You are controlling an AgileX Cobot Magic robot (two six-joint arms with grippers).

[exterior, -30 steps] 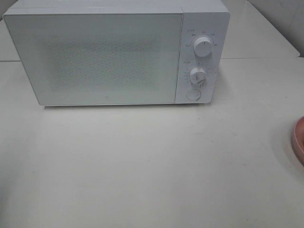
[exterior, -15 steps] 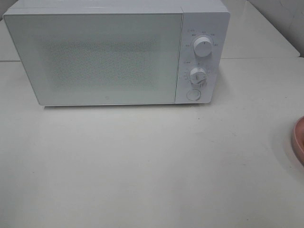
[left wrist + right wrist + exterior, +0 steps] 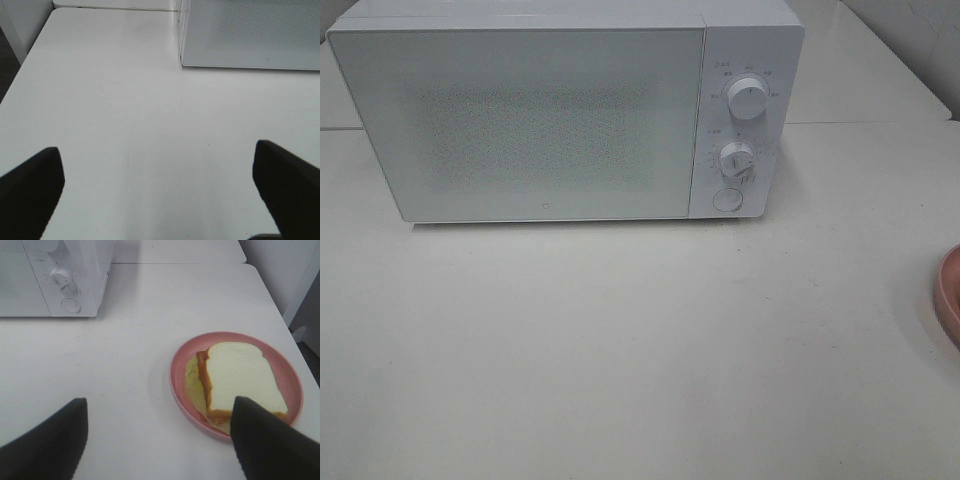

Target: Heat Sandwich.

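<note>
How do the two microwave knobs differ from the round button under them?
The knobs stick out from the panel and carry a dark pointer line; the button sits flush and is plain. Printed marks ring each knob; none show around the button. The knobs sit higher on the panel; the button is lowest. All three are round, white, and stacked in one column to the right of the closed door.
</note>
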